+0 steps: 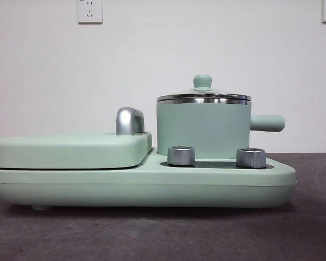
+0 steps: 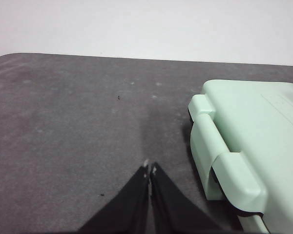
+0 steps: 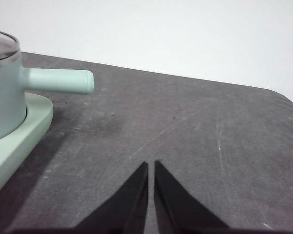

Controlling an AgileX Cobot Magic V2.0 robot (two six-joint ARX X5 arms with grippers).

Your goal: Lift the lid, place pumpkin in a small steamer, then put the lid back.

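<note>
The small steamer (image 1: 203, 129), a mint-green pot with a side handle, stands on the right part of a mint-green cooker base (image 1: 141, 187). The glass lid (image 1: 203, 96) with its mint-green knob sits closed on it. The pot also shows in the right wrist view (image 3: 5, 97), its handle pointing toward my right gripper. My right gripper (image 3: 151, 165) is shut and empty over the bare table, to the side of the pot's handle. My left gripper (image 2: 150, 168) is shut and empty over the table beside the griddle end of the cooker. The pumpkin is out of view.
A flat mint-green griddle cover (image 1: 70, 149) with a chrome handle (image 1: 129, 120) fills the cooker's left half; it shows in the left wrist view (image 2: 249, 141). Two steel dials (image 1: 181, 155) stand on the cooker's front. The table is dark grey (image 1: 163, 234), with a white wall behind.
</note>
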